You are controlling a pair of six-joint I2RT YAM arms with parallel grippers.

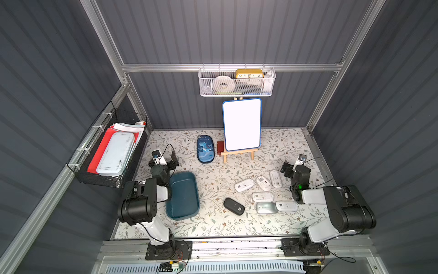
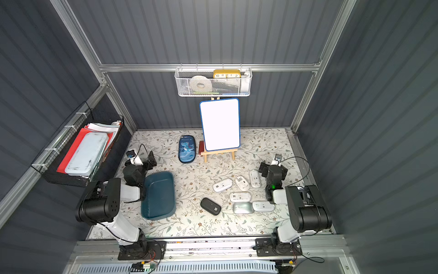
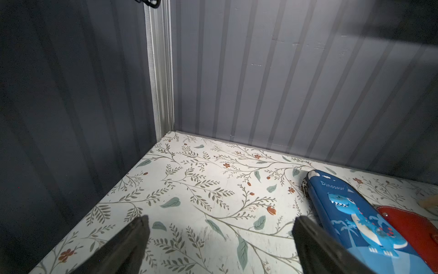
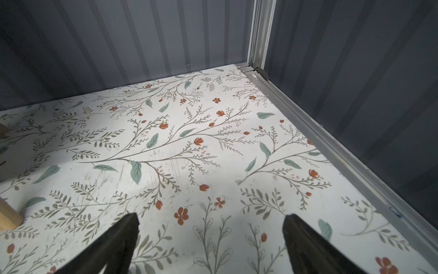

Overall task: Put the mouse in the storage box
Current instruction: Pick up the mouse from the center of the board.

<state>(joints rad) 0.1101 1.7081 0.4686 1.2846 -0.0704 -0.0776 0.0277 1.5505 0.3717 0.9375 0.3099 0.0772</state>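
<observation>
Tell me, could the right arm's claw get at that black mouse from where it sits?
Probably yes. The right claw is open and empty, and the black mouse lies uncovered. Only the low pale mice lie between them, so the arm would likely have to reach over those.

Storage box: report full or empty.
Empty. Both top views show the dark teal plastic storage box bare inside; the mice lie outside it.

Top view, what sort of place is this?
Probably a robot test booth staged as a desk: a left arm and right arm bolted to the front rail, grey panel walls on an aluminium frame, and a floral tabletop holding computer mice and a storage box.
</observation>
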